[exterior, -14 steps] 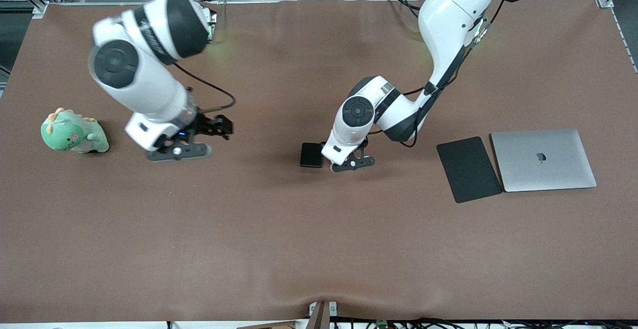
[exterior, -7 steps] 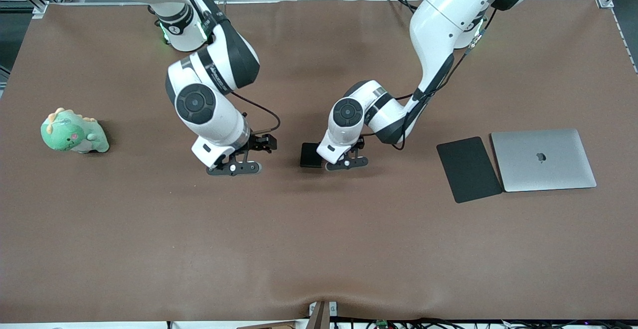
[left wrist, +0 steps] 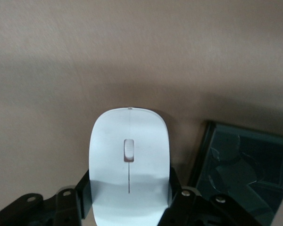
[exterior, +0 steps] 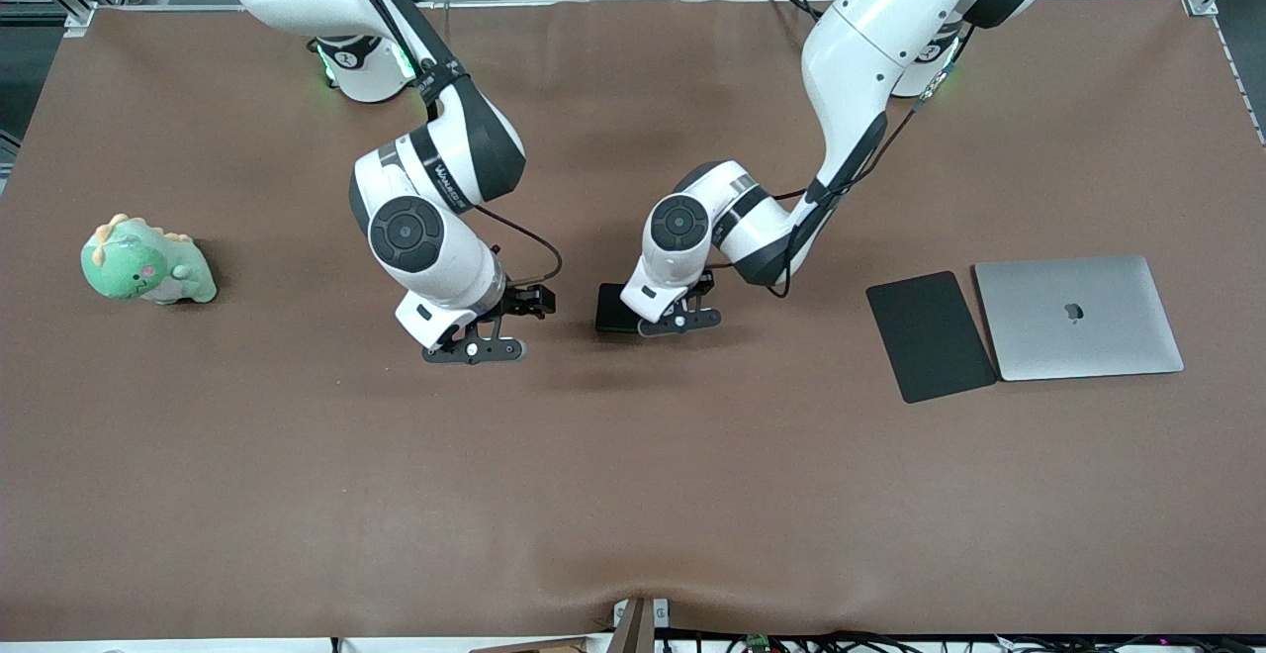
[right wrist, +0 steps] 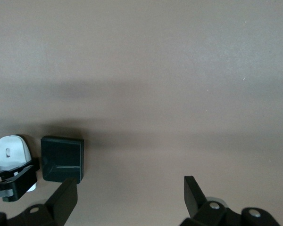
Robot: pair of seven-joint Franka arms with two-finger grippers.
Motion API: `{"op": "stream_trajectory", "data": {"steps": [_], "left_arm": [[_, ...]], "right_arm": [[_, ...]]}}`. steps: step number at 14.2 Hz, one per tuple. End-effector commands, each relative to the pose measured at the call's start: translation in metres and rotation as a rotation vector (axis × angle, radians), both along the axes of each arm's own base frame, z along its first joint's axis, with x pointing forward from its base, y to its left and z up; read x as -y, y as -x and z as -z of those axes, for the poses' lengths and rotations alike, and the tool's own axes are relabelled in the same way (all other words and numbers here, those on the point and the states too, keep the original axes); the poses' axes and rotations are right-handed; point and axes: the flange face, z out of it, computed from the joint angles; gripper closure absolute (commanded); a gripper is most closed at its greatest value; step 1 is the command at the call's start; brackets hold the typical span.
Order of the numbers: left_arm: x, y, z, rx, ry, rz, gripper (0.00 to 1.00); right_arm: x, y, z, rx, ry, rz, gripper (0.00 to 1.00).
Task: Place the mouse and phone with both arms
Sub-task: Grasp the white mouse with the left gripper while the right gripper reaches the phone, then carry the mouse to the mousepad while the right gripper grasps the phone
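Left wrist view first: the mouse (left wrist: pixel 129 160) is seen clamped at its sides between the fingers (left wrist: pixel 84 197) of the left gripper (left wrist: pixel 127 202), which is closed on it, low at the middle of the brown table (exterior: pixel 692 495). The phone (left wrist: pixel 240 165) is found lying flat on the cloth just beside the mouse, toward the right arm's end. Over in the front view, the right gripper (exterior: pixel 473 348) is held above bare cloth near the phone, its jaws spread wide and nothing gripped. A black mouse pad (exterior: pixel 930 336) and a silver laptop (exterior: pixel 1078 317) are laid side by side toward the left arm's end, and a green plush dinosaur (exterior: pixel 146 262) is sat at the right arm's end.
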Motion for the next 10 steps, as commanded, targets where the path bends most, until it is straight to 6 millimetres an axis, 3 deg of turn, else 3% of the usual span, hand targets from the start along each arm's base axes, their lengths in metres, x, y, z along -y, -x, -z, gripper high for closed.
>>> {"op": "stream_trajectory", "data": {"steps": [1,3,4,6,8,10], "left_arm": [[-0.029,-0.028,-0.026,0.055,-0.047,-0.022,0.67],[-0.069,-0.052,-0.067,0.039,-0.099,-0.007,0.67],[-0.099,-0.069,-0.091,0.032,-0.116,-0.004,0.68],[-0.157,-0.091,-0.12,0.028,-0.118,0.0,0.68],[-0.212,-0.103,-0.124,0.012,-0.131,-0.036,0.68],[-0.268,-0.115,-0.12,-0.009,-0.139,-0.078,0.68]], "right_arm": [[-0.011,0.004,0.005,0.012,-0.012,0.009,0.0],[-0.027,0.007,0.012,0.041,-0.018,-0.017,0.0],[-0.031,0.004,0.019,0.043,-0.018,-0.02,0.0],[-0.041,0.001,0.037,0.028,-0.016,-0.015,0.0],[-0.051,0.002,0.061,0.006,0.002,0.008,0.0],[-0.076,0.001,0.067,0.039,-0.012,-0.009,0.0]]}}
